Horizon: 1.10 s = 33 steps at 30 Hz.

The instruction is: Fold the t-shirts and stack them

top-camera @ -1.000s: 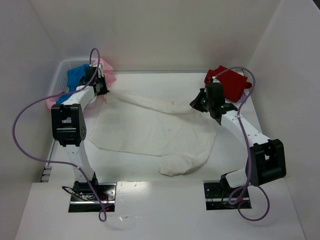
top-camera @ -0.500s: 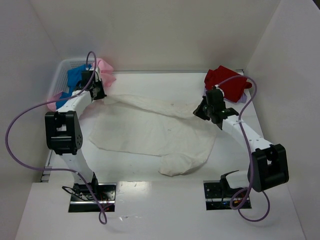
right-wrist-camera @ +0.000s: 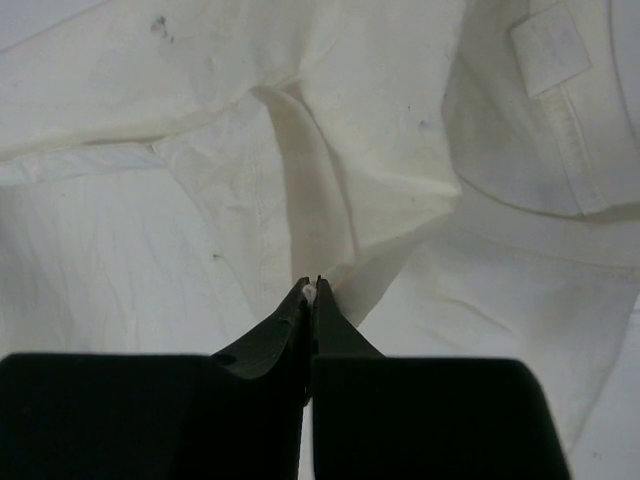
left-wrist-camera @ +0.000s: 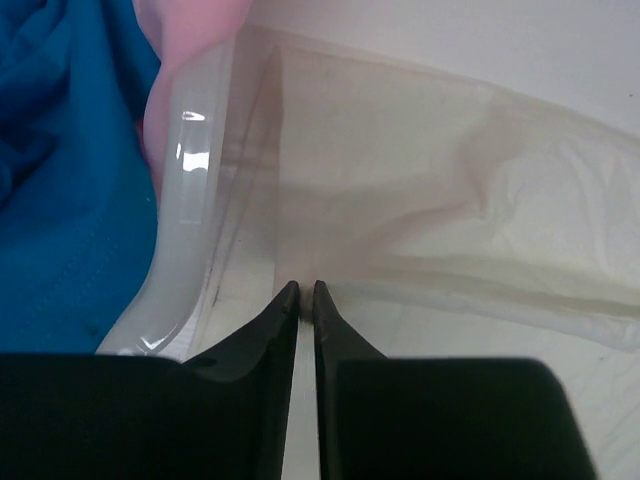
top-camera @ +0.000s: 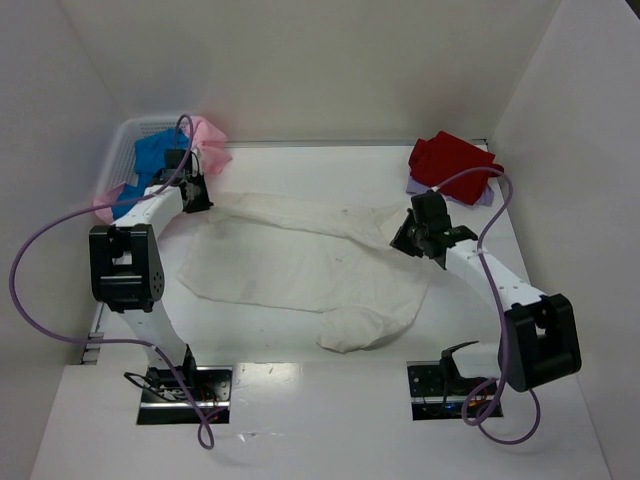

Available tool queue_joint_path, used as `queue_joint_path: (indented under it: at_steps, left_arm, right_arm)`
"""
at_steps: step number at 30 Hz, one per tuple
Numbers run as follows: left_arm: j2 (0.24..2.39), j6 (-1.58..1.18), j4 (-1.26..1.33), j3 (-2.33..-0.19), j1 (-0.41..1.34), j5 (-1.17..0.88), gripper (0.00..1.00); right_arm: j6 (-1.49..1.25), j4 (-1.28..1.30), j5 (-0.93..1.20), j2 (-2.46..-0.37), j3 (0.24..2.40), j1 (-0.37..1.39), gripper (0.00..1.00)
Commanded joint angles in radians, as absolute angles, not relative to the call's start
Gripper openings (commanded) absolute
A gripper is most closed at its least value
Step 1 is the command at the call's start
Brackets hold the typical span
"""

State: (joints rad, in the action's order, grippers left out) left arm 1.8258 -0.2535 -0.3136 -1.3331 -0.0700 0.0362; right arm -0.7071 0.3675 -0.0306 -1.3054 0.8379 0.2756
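Cream-white t-shirt (right-wrist-camera: 150,250) pinched by the right tool (right-wrist-camera: 311,286) bears an illegible label (right-wrist-camera: 545,46).

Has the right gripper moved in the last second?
Yes. The right gripper, pinching the cream-white t-shirt, has pulled back toward the robot's side, away from the red t-shirt.

lit brightly and evenly from above in the top view, with only soft grey shadows under the arms (top-camera: 125,265). nearly lost the cream-white t-shirt (top-camera: 300,265) against the white table (top-camera: 330,170). caught small streaks of glare on the glossy basket rim (left-wrist-camera: 180,220) in the left wrist view, dimmer and warmer there. rendered the left gripper (left-wrist-camera: 305,290) and right gripper (right-wrist-camera: 311,284) as black, soft-edged, unfocused shapes. kept cloth creases fairly sharp in the right wrist view.
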Motion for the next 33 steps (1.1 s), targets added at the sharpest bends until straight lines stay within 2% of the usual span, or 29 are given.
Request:
queue_joint_path:
  at_steps: [1,2,4,5,7,8,9,15,21,23,25,27,33]
  left_arm:
    - [1.765,-0.272,-0.328,-1.324,-0.078,0.048,0.29]
    - [1.758,-0.272,-0.319,-1.324,-0.078,0.030,0.40]
    - [1.743,-0.272,-0.296,-1.326,-0.078,-0.018,0.49]
    - [1.740,-0.272,-0.294,-1.336,-0.078,-0.061,0.50]
    - [1.732,-0.262,-0.276,-1.354,-0.078,-0.133,0.52]
    - [1.732,-0.262,-0.276,-1.367,-0.078,-0.190,0.53]
    - [1.734,-0.262,-0.274,-1.370,-0.078,-0.213,0.53]
    - [1.765,-0.242,-0.248,-1.439,-0.054,-0.273,0.55]
    - [1.911,-0.223,-0.242,-1.562,-0.044,-0.297,0.58]
    - [1.963,-0.224,-0.252,-1.588,-0.044,-0.288,0.58]
    - [1.986,-0.244,-0.243,-1.587,-0.044,-0.279,0.58]
    - [2.001,-0.253,-0.229,-1.573,-0.044,-0.268,0.53]
    - [2.074,-0.253,-0.250,-1.572,-0.044,-0.170,0.46]
  right_arm:
    - [-0.716,0.391,-0.025,-1.260,0.827,0.287,0.04]
    - [-0.714,0.393,-0.025,-1.253,0.827,0.287,0.07]
    - [-0.705,0.400,-0.025,-1.241,0.827,0.287,0.19]
    - [-0.698,0.402,-0.025,-1.241,0.827,0.287,0.28]
    - [-0.684,0.419,-0.015,-1.241,0.829,0.287,0.64]
    - [-0.682,0.421,-0.015,-1.241,0.840,0.287,0.73]
    - [-0.672,0.429,-0.018,-1.241,0.851,0.287,0.75]
    - [-0.629,0.416,-0.080,-1.254,0.899,0.287,0.78]
    - [-0.608,0.345,-0.121,-1.386,0.985,0.287,0.78]
    - [-0.597,0.332,-0.140,-1.443,1.022,0.287,0.73]
    - [-0.597,0.309,-0.140,-1.489,1.048,0.287,0.63]
    - [-0.597,0.274,-0.140,-1.510,1.048,0.287,0.57]
    - [-0.597,0.273,-0.170,-1.630,1.118,0.287,0.56]
